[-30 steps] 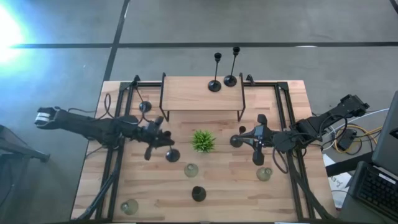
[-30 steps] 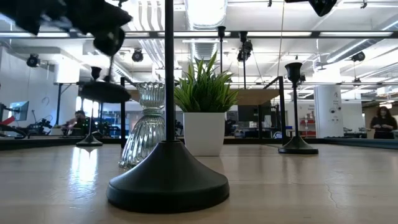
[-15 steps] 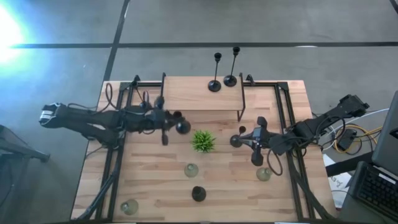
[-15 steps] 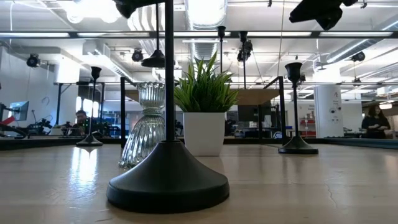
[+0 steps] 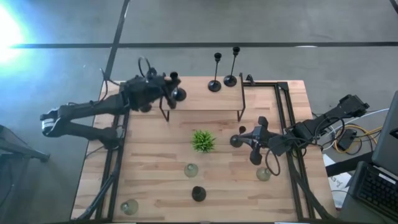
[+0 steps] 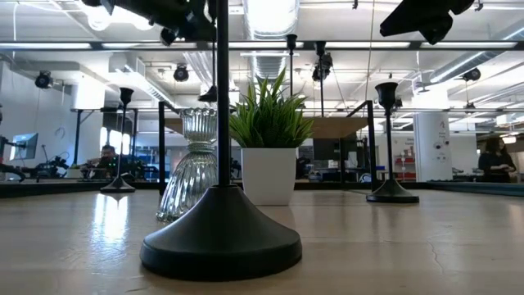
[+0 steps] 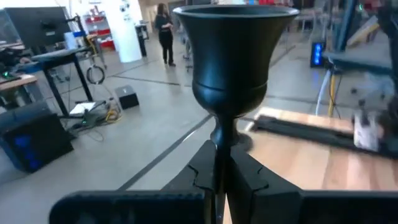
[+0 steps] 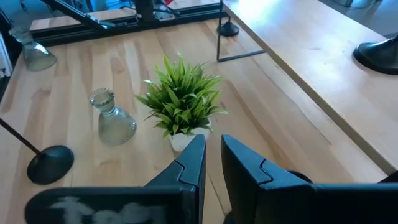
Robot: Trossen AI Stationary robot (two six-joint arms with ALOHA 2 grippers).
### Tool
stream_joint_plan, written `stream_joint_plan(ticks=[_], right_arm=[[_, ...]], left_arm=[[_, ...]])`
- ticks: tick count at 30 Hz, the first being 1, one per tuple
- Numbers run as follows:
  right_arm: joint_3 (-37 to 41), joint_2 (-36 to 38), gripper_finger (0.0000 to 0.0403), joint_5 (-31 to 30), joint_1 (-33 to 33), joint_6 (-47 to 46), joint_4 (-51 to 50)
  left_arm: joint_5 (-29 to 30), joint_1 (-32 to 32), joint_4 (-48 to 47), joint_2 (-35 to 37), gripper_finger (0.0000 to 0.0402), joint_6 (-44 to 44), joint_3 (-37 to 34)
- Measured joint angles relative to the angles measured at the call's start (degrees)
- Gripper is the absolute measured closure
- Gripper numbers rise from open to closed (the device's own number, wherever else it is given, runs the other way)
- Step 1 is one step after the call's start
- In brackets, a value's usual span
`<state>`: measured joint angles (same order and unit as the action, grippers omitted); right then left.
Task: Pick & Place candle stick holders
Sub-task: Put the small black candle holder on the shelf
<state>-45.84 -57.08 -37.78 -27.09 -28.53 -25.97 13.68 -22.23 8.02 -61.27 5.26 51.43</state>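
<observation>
A black candle holder (image 7: 233, 59) is pinched by its stem between the closed fingers of the left gripper (image 5: 169, 93), lifted above the left end of the raised shelf (image 5: 202, 93). The right gripper (image 8: 211, 163) hangs nearly closed and empty, the plant (image 8: 180, 98) just ahead, a glass holder (image 8: 112, 119) beside it.

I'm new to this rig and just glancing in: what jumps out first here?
The left gripper is shut on a black candle stick holder, held over the raised shelf at its left end. Two more black holders stand at that shelf's far edge, and a spiky green plant sits mid-table.
</observation>
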Motion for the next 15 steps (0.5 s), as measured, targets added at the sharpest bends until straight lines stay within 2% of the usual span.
stream_joint_plan(ticks=[7, 11, 15], right_arm=[[0.0, 0.0, 0.036, -0.4, 0.0, 0.0, 0.0], [0.0, 0.0, 0.036, -1.3, 0.0, 0.2, -0.2], [0.2, 0.0, 0.036, -1.4, 0.0, 0.2, -0.4]], left_arm=[[-7.3, -12.9, 0.6, -4.7, 0.0386, -3.9, 0.7], [-10.2, -17.4, 1.5, -7.9, 0.0386, -4.5, 1.4], [-11.0, -19.2, 1.7, -10.9, 0.0386, -4.4, 3.3]])
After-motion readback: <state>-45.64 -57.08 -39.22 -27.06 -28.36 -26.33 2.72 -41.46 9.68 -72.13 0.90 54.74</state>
